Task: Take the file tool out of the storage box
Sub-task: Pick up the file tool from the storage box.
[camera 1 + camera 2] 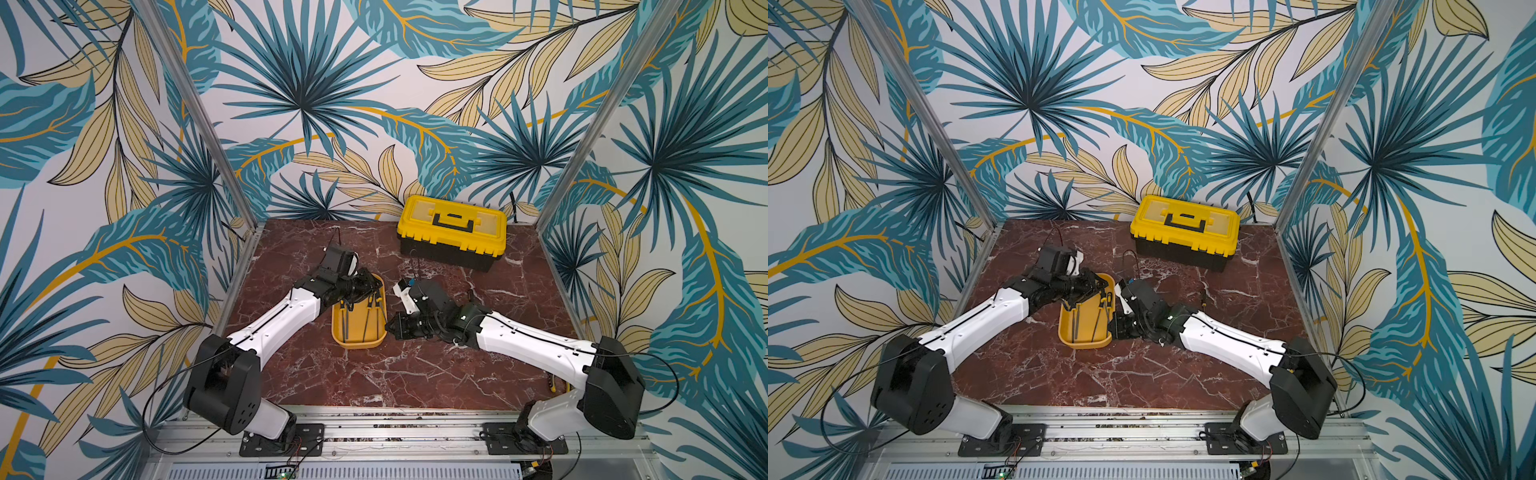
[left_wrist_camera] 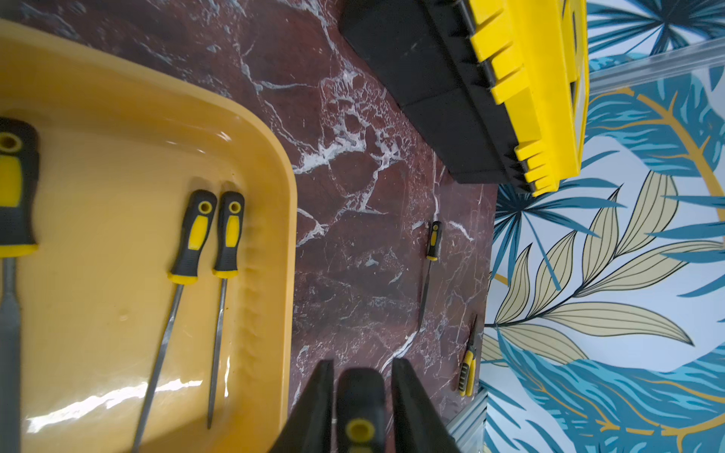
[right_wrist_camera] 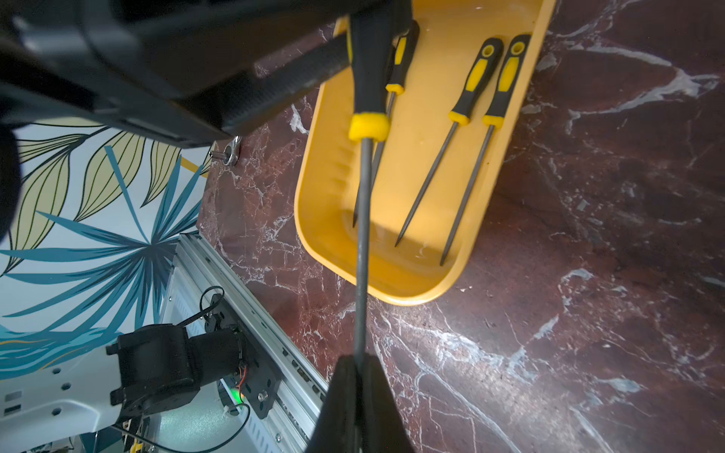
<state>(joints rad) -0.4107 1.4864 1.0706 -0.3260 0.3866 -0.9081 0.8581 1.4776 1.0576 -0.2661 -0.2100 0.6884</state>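
Right wrist view: the file tool [image 3: 363, 235] is held above the storage box [image 3: 310, 219]. Its thin grey shaft is pinched between the closed fingers of the right gripper [image 3: 359, 361], and its black-and-yellow handle reaches up to the black fingers of the left arm. The shaft crosses over the box's end wall and rim, clear of the box floor.

In the left wrist view the butt of that handle sits between the two fingers of the left gripper [image 2: 363, 366]. A thin sliver of gap shows on each side, so the jaws stand slightly parted around the handle rather than clamped on it.

Three other files lie flat in the box: a pair side by side [image 3: 476, 78] and a single one [image 3: 400, 59] partly under the held tool.

In both top views the yellow-orange box [image 1: 359, 344] [image 1: 1084, 344] sits on the marble tabletop [image 1: 374, 382] between the two arms. The left gripper [image 1: 365, 289] is over its far end, and the right gripper [image 1: 392, 326] is just beside its near right corner.

A black toolbox [image 1: 452, 232] with a yellow lid stands well behind, by the back wall. In the left wrist view a loose file [image 2: 433, 241] lies on the marble between box and wall, and a second small tool [image 2: 469, 368] lies at the table's edge.
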